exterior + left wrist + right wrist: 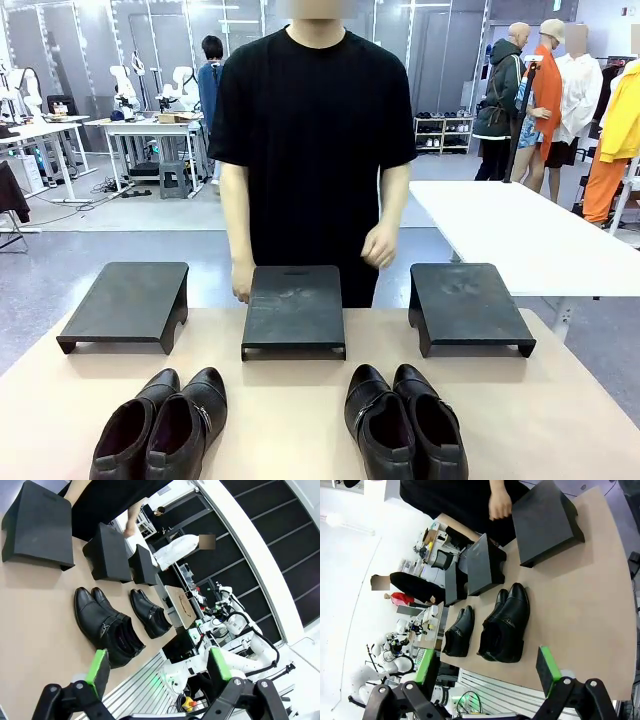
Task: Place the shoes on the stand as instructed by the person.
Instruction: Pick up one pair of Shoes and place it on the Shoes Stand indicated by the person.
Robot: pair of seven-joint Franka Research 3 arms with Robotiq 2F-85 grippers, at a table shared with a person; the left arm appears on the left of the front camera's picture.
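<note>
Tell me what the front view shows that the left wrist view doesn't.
Front view adds: the person's upper body seen square on, with one hand hanging low and the other hand at the waist, and a white table behind to the right.
Left wrist view adds: the left gripper, open with nothing between its green pads.
Both: the left stand, middle stand and right stand, plus the left pair of shoes and right pair of shoes on the tan table.

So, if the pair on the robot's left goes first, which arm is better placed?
Left, probably: the left pair lies just beyond the open left gripper, while the right gripper faces the other pair, nearer its side.
</note>
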